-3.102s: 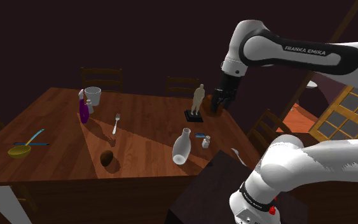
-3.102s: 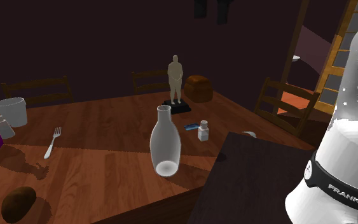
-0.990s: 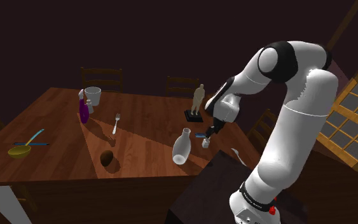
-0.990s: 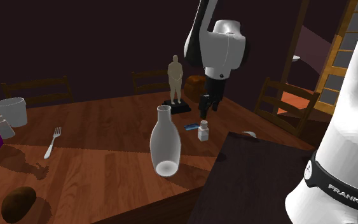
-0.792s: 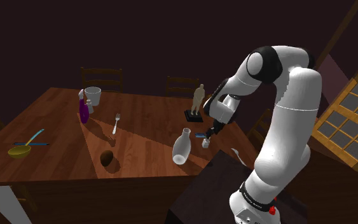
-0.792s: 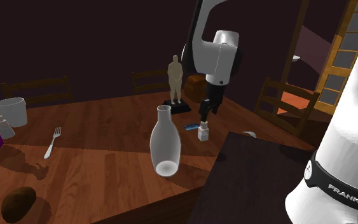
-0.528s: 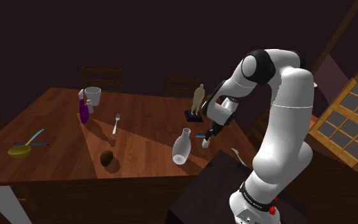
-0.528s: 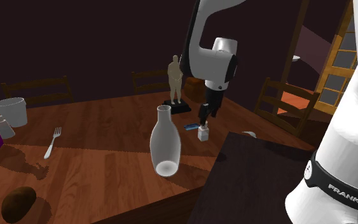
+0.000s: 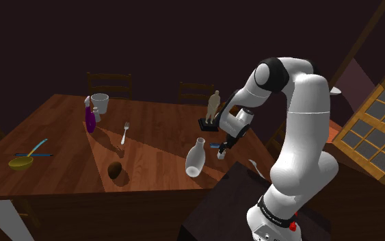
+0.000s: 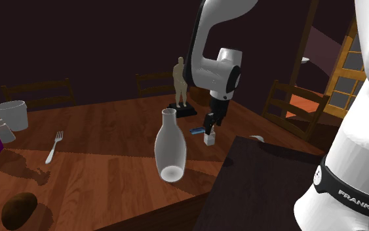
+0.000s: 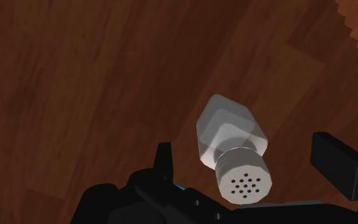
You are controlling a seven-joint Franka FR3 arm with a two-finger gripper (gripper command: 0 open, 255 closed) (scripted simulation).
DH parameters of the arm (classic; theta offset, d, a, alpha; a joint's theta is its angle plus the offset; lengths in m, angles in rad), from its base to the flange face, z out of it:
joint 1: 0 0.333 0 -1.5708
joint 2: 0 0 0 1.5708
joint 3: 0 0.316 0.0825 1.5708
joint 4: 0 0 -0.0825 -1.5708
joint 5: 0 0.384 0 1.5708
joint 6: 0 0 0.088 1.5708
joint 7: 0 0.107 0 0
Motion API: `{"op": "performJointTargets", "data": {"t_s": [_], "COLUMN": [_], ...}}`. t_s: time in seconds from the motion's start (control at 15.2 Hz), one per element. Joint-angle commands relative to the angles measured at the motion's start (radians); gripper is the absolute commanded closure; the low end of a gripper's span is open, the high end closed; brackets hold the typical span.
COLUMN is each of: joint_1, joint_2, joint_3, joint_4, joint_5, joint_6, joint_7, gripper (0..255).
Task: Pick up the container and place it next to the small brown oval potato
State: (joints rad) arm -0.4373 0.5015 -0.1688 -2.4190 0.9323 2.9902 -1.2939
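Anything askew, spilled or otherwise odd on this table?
Nothing stands out. The shaker stands upright on the table, inside the open gripper and untouched by it. The bottle and figurine are upright too, and nothing looks spilled.

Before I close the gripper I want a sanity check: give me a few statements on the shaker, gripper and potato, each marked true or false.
1. The gripper has its fingers apart, with the shaker between them. True.
2. The shaker lies on its side. False: it stands upright on the table, its holed cap towards the hand.
3. The potato touches the shaker. False: it lies far off, towards the shoulder view's left.
4. In the shoulder view, the bottle stands between shaker and potato. True.
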Motion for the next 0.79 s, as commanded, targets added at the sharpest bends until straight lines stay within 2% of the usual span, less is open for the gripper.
{"op": "performJointTargets", "data": {"t_s": [0.0, 0.2, 0.26, 0.73], "joint_1": [-0.002, -0.002, -0.002, -0.002], "joint_2": [0.002, 0.002, 0.002, 0.002], "joint_3": [0.002, 0.002, 0.002, 0.002], "joint_4": [0.001, 0.001, 0.001, 0.001], "joint_5": [0.002, 0.002, 0.002, 0.002], "joint_6": [0.001, 0.001, 0.001, 0.001], "joint_7": [-0.002, -0.002, -0.002, -0.002], "gripper": [0, 0, 255, 255]}}
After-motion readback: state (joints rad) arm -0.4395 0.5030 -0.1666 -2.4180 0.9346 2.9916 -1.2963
